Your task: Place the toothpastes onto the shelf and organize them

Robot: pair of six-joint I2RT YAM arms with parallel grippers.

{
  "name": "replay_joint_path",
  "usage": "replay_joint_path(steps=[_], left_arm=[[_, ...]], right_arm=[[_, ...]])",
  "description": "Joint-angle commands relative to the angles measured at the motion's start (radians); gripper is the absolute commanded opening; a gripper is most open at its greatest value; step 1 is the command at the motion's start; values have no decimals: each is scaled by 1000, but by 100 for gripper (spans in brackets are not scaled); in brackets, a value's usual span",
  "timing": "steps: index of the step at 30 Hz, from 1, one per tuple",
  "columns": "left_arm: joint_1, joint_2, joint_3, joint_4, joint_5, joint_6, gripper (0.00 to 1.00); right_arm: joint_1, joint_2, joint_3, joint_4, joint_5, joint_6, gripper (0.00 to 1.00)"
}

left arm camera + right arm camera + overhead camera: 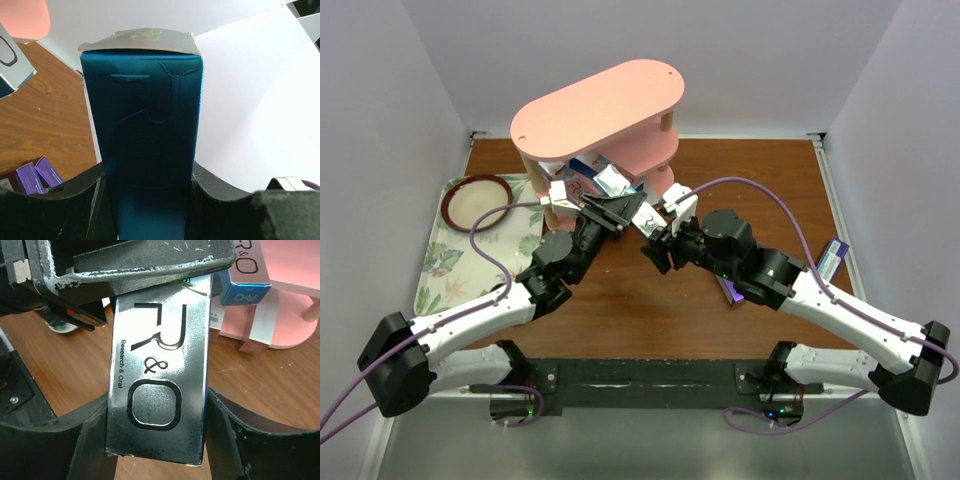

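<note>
Leftmost on my overhead feed, the floral tray (440,265) lies on the worktop (650,320) with a round dish (477,201) on its far end. Next comes the left hand (608,207), reaching toward the front of the shelf (600,105). Its wrist camera shows both fingers (75,200) pressed against the sides of a teal toothpaste box (147,125), which points away from the lens with its silver end flap farthest off. Two purple toothpaste boxes (37,175) lie on the wood behind it.

The pink shelf stands at the far middle of the worktop, and I can see several boxes (595,175) already on its middle tier.

Just right of centre, the right hand (156,430) is clamped on a silver toothpaste box (160,365) lettered "R&O Research & Oral". The left hand's worn black body crosses that box's far end; I cannot tell whether they touch. A blue-ended box (246,294) lies on the shelf's middle board.

Farther right, one purple box (728,290) lies under the right arm and another (832,262) rests near the right wall.
</note>
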Motion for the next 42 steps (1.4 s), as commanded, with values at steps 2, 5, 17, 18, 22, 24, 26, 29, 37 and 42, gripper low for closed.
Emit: replay_joint_path(steps=[2,5,17,18,22,24,26,29,37,42], left_arm=[[-3,-14,57,17,-27,-7,45],[-3,-17,55,-2,-27,-10,45],[-3,-17,69,-58,-24,-24,44],[-3,-15,72,-60,-24,-24,44],[-3,-15,75,-60,-29,-26,44],[-3,-15,75,-60,-29,-26,44],[-3,-18,75,-63,-29,-23,45],[-3,-26,69,-74,-33,-17,52],[-3,-81,59,-120,-44,85,84],[-3,-152,52,-206,-61,242,92]], right_arm=[[17,-2,43,31,40,-31,57],[21,2,43,40,48,-37,57],[40,36,95,3,126,-128,68],[41,44,99,0,129,-131,67],[66,67,112,-19,167,-143,65],[75,75,115,-28,206,-148,61],[86,79,115,-32,223,-148,55],[87,64,108,-31,226,-134,43],[84,29,115,-75,284,-129,23],[66,32,134,-115,329,-144,23]])
